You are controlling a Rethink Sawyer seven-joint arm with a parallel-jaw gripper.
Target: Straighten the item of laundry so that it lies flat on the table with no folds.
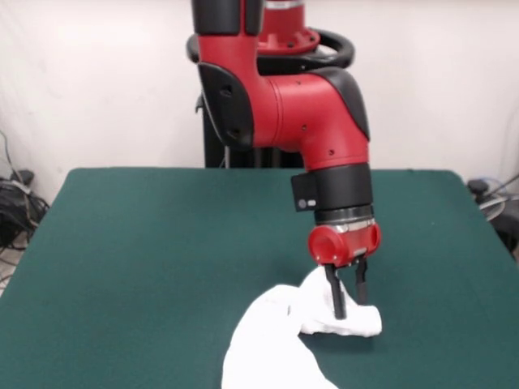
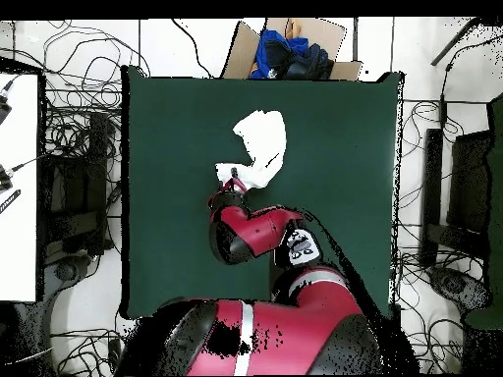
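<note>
White cloth, bunched and rumpled, is where the action is: the small white T-shirt lies in a crumpled heap on the dark green matte counter, with only plain white fabric showing in the front view (no print can be made out from either camera). It sits on the side of the counter away from the robot, a little off centre, and in the front view its lower part runs off the bottom edge of the picture.

Down onto it comes the red and black robot arm, wrist slanting down at the counter. Its hand has two black fingers standing a narrow gap apart, their tips sunk into the upper end of the heap; a ridge of white fabric rises between them, so the hand is pinching the shirt at that end.

From overhead, the shirt reads as an irregular curved white shape, folded over on itself, well inside the counter's edges. The hand meets the shirt's corner nearest the robot.

Beyond the counter's far edge sits a brown cardboard box holding blue and dark cloth, with tangled cables strewn across the floor around the counter.
</note>
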